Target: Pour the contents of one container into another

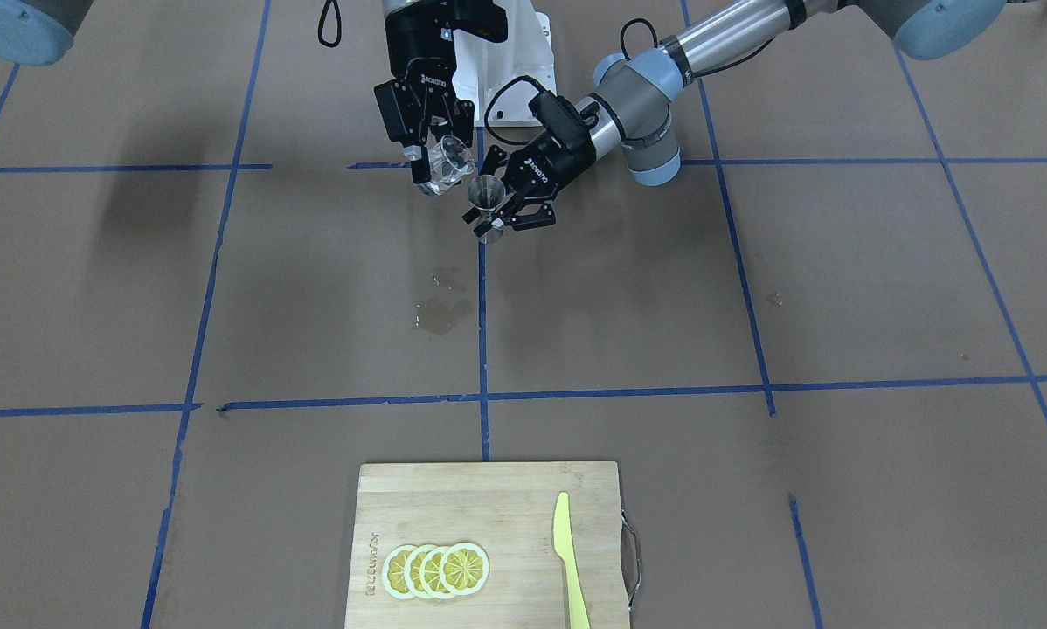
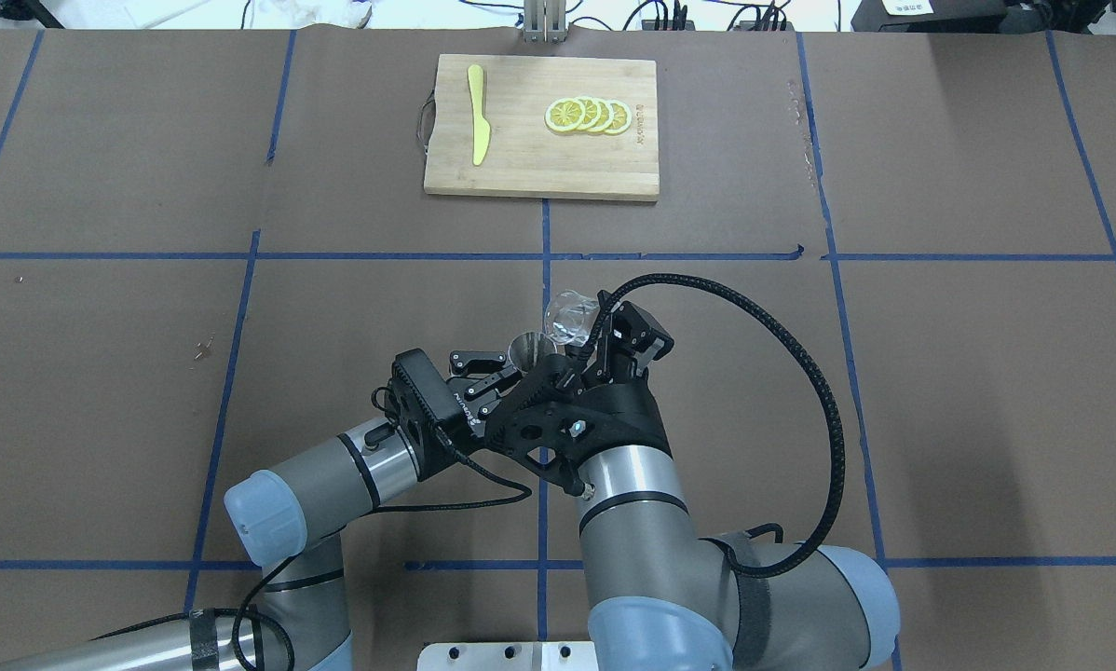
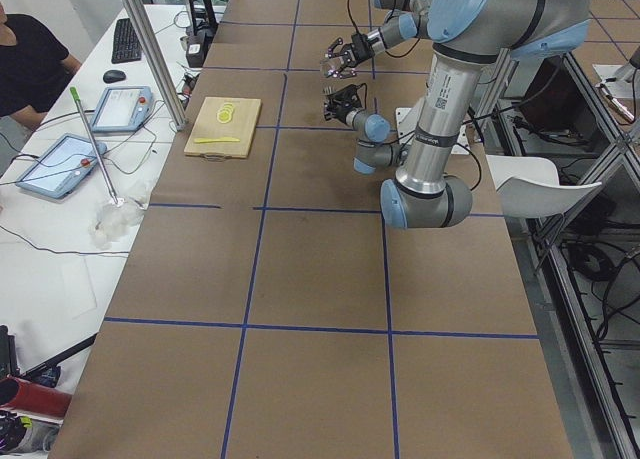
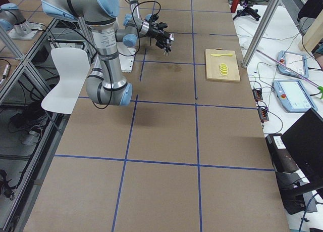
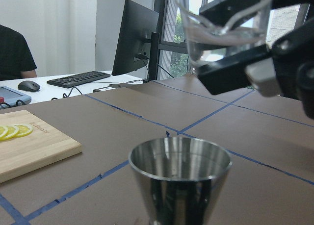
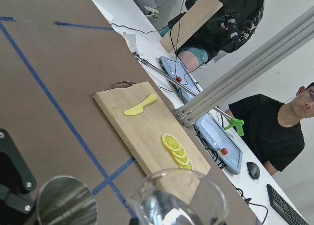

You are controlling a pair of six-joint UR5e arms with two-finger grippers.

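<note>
The right gripper [image 1: 440,166] is closed on the glass beaker [image 1: 450,160] and holds it tilted, with its lip just above and beside the mouth of the steel jigger [image 1: 487,194]. The left gripper [image 1: 495,218] clamps the jigger upright near its waist. Clear liquid shows in the beaker. The jigger's contents cannot be told. A wet patch [image 1: 443,313] marks the table [image 1: 751,279] nearby.
</note>
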